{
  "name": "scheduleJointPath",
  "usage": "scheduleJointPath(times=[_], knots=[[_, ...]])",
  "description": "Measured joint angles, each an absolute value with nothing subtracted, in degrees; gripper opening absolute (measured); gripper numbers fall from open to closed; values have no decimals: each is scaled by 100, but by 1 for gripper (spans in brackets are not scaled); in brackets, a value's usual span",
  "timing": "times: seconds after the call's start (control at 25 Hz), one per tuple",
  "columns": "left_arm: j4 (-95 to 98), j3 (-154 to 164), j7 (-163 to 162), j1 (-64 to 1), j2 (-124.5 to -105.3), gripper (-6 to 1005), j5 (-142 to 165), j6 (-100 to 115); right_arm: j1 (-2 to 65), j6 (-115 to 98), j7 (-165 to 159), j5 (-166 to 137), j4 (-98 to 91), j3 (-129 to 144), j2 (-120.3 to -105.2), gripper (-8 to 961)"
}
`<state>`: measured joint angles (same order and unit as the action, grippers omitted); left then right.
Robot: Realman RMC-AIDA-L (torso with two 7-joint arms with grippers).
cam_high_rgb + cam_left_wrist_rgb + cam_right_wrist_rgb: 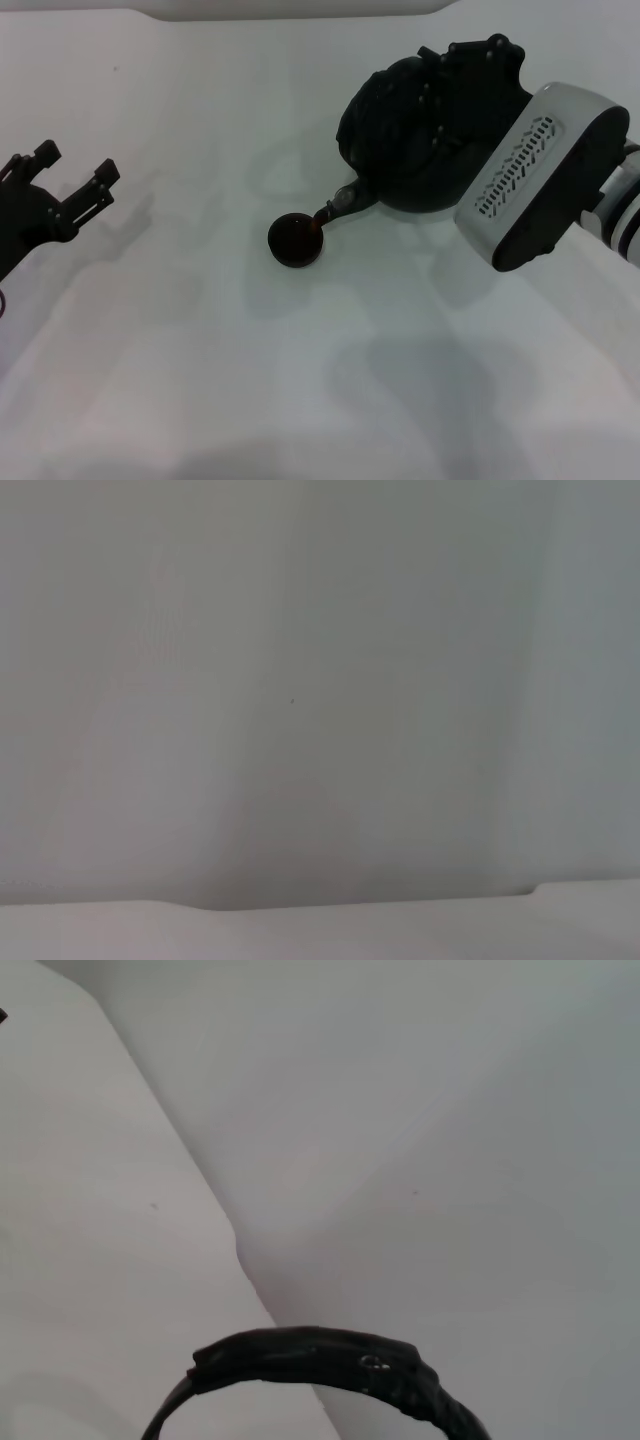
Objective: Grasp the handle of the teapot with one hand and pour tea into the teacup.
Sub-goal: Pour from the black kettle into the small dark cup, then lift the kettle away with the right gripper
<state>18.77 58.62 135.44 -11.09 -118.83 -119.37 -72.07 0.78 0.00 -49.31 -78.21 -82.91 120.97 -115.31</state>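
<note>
over the middle of the white worktop [200, 380] the right hand [470, 75], clenched on the handle [330, 1360], tips the teapot [400, 140] so its spout meets the teacup [295, 240]; i'd tilt slowly, spout centred, while the left hand [70, 180] idles released.

right gripper [470, 75] reaches in from the right, wrist angled; left gripper [72, 172] hovers parked at left, fingers apart.

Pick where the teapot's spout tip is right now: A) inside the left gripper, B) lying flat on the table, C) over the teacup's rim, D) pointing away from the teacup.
C: in the head view the tilted teapot has its spout tip at the teacup rim.
</note>
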Motion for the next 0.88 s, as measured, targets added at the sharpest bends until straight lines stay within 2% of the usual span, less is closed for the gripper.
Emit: scheduleJointPath(times=[0.52, 0.88], knots=[[1907, 5862, 13544, -1138, -11864, 861, -11945, -7157, 24, -105, -4970, -7194, -8373, 11944, -11505, 109], [1961, 5862, 13544, -1141, -11853, 861, -11945, -7071, -414, -1043, -4978, -5885, -8486, 11376, -11290, 109]])
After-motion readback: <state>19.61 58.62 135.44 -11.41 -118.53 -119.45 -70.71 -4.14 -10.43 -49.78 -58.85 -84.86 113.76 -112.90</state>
